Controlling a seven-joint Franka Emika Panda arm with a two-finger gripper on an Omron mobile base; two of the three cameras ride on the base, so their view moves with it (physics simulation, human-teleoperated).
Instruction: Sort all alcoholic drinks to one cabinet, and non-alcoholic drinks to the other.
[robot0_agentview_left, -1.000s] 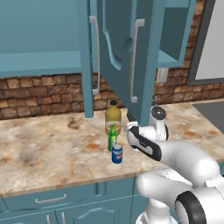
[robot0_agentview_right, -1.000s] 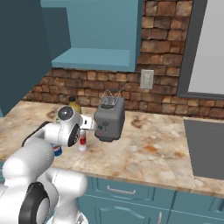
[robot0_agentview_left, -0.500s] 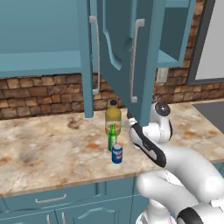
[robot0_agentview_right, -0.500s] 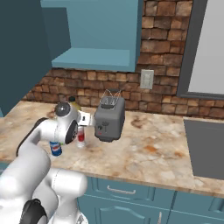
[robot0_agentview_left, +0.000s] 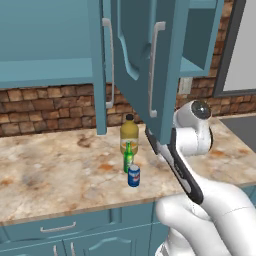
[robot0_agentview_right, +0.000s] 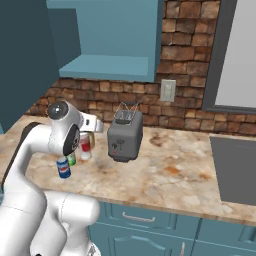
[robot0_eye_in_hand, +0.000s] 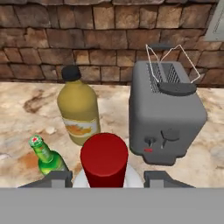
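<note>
My gripper (robot0_eye_in_hand: 107, 179) is shut on a white container with a red cap (robot0_eye_in_hand: 104, 159), which hangs just above the counter (robot0_agentview_right: 86, 145) under the hand (robot0_agentview_right: 90, 125). The alcoholic drink, a slim green bottle (robot0_agentview_left: 128, 157) (robot0_eye_in_hand: 46, 157), stands on the counter to the left of my fingers. A blue soda can (robot0_agentview_left: 133, 176) (robot0_agentview_right: 63, 167) stands in front of it. Behind them is the big yellow juice bottle with a black cap (robot0_agentview_left: 129, 134) (robot0_eye_in_hand: 78, 109).
A grey toaster (robot0_agentview_right: 125, 137) (robot0_eye_in_hand: 166, 118) stands just right of the held container. Open blue cabinet doors (robot0_agentview_left: 145, 65) hang above the bottles, close to my arm. An open wall cabinet (robot0_agentview_right: 110, 65) is above the counter. The brick wall is behind.
The arm has swung upward, and the hand with the red-capped container has risen a little and shifted toward the bottles. The green bottle, can and juice bottle stayed put.
</note>
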